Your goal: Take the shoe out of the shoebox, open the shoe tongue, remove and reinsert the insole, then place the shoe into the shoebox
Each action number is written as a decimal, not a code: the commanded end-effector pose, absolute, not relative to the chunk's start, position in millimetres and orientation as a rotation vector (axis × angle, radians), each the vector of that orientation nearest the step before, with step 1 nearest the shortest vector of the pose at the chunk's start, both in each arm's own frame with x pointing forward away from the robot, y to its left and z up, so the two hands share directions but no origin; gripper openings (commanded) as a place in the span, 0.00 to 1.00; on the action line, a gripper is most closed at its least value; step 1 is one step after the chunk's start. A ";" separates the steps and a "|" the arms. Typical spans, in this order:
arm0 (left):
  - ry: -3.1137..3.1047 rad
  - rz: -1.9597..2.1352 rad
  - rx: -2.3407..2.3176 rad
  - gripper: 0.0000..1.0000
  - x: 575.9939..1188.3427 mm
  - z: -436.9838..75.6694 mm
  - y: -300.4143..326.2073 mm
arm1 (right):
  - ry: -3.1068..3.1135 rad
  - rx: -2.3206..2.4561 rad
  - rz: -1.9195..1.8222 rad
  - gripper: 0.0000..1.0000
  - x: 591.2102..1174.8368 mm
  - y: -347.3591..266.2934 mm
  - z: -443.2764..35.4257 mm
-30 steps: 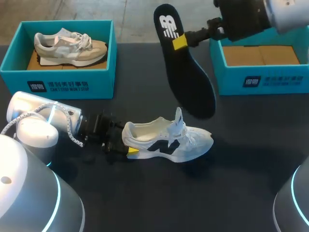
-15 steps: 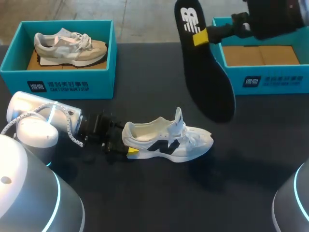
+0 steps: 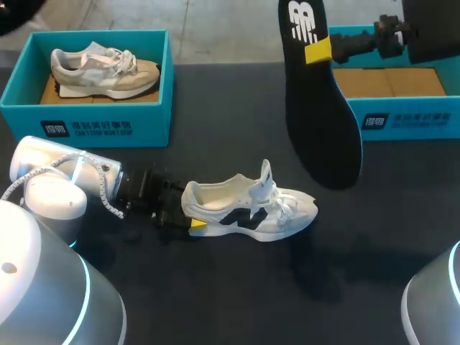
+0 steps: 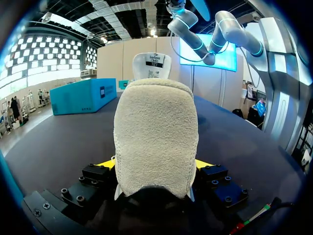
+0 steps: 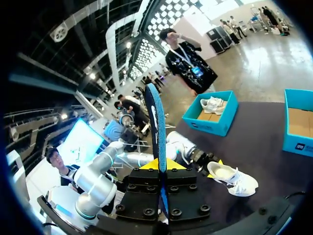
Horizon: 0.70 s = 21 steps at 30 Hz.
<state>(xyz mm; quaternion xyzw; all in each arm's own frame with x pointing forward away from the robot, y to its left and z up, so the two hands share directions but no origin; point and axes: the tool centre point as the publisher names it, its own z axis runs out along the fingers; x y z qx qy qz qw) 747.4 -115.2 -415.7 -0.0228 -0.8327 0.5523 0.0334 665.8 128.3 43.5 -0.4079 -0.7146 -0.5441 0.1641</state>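
Insole-out step: R gripper (image 3: 318, 52) pinches black insole (image 3: 320, 108) aloft; L gripper (image 3: 188, 215) apparently clamps white sneaker (image 3: 251, 208) heel. Next: reinsert toe-first.

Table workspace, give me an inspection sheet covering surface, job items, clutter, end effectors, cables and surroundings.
Surface: dark matte table.
Job's things: white mesh sneaker upright on the table, tongue raised. Black foam insole out of the shoe, held in the air. Teal cardboard shoebox at far right, brown floor showing, no shoe seen in it.
Clutter: second teal cardboard shoebox at far left, holding a beige suede sneaker.
End effectors: left end effector shut on the white sneaker's heel. Right end effector shut on the insole near its heel end.
Cables: white cable along the left arm.
Surroundings: large hall with a grey floor, people standing beyond the table.
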 end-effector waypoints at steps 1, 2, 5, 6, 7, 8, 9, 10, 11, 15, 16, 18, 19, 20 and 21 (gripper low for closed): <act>-2.565 1.696 -0.070 0.00 746.8 -418.4 -113.9 | -1.990 -1.153 -1.610 0.00 659.0 127.7 29.8; -2.565 1.696 -0.070 0.00 746.8 -418.4 -113.9 | -1.971 -1.145 -1.617 0.00 658.2 128.6 29.2; -2.565 1.696 -0.070 0.00 746.8 -418.4 -113.9 | -1.961 -1.137 -1.618 0.00 655.6 132.9 28.0; -2.565 1.696 -0.070 0.00 746.8 -418.4 -113.9 | -1.958 -1.134 -1.617 0.00 654.3 134.3 27.7; -2.565 1.696 -0.070 0.00 746.8 -418.4 -113.9 | -1.958 -1.134 -1.615 0.00 653.2 135.1 27.4; -2.565 1.696 -0.070 0.00 746.8 -418.4 -113.9 | -1.957 -1.133 -1.615 0.00 651.9 135.4 27.3; -2.565 1.696 -0.070 0.00 746.8 -418.4 -113.9 | -1.954 -1.131 -1.615 0.00 650.7 135.8 27.1; -2.565 1.696 -0.070 0.00 746.8 -418.4 -113.9 | -1.954 -1.129 -1.613 0.00 649.4 136.2 26.8; -2.565 1.696 -0.070 0.00 746.8 -418.4 -113.9 | -1.954 -1.128 -1.611 0.00 648.3 136.4 26.6; -2.565 1.696 -0.070 0.00 746.8 -418.4 -113.9 | -1.957 -1.128 -1.603 0.00 642.4 135.6 27.4; -2.565 1.696 -0.070 0.00 746.8 -418.4 -113.9 | -1.957 -1.130 -1.604 0.00 640.9 134.8 27.9; -2.565 1.696 -0.070 0.00 746.8 -418.4 -113.9 | -1.959 -1.134 -1.606 0.00 638.1 133.7 28.8; -2.565 1.696 -0.070 0.00 746.8 -418.4 -113.9 | -1.959 -1.138 -1.607 0.00 637.2 132.9 29.0; -2.565 1.696 -0.070 0.00 746.8 -418.4 -113.9 | -1.959 -1.139 -1.608 0.00 636.6 132.5 29.1; -2.565 1.696 -0.070 0.00 746.8 -418.4 -113.9 | -1.958 -1.137 -1.609 0.00 636.3 132.5 29.1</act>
